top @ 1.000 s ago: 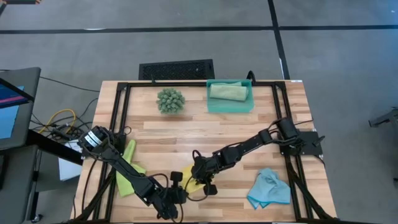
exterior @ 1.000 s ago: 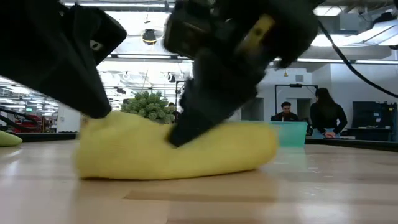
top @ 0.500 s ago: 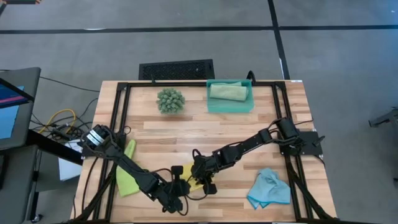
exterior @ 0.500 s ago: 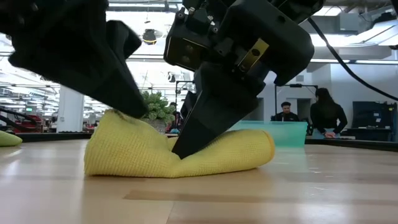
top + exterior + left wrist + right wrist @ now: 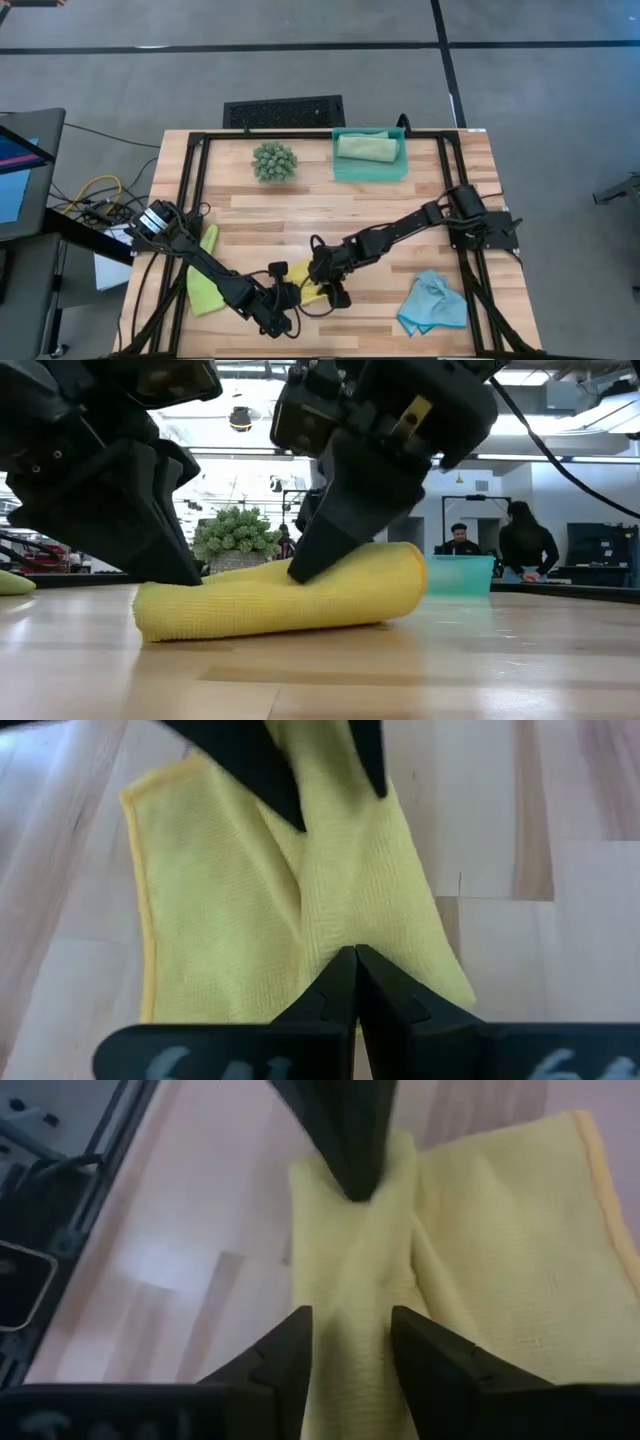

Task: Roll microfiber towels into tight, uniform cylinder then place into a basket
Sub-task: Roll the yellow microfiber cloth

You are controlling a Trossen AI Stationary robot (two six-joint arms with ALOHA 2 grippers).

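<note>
At twelve o'clock on the table (image 5: pixel 400 210), the teal basket (image 5: pixel 370 171) holds one rolled sage green towel (image 5: pixel 366 147). Three more towels lie outside it: lime green (image 5: pixel 205 280) at eight o'clock, light blue (image 5: pixel 432 303) at five, yellow (image 5: pixel 305 288) at six. The left tool (image 5: pixel 283 300) presses fully closed on the yellow towel; the right tool (image 5: pixel 326 287) straddles its fold, fingers parted.

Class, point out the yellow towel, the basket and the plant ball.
yellow towel (image 5: pixel 290 600), low view, middle of roll.
basket (image 5: pixel 370 171), high view, near wall.
plant ball (image 5: pixel 274 161), high view, centre.
</note>
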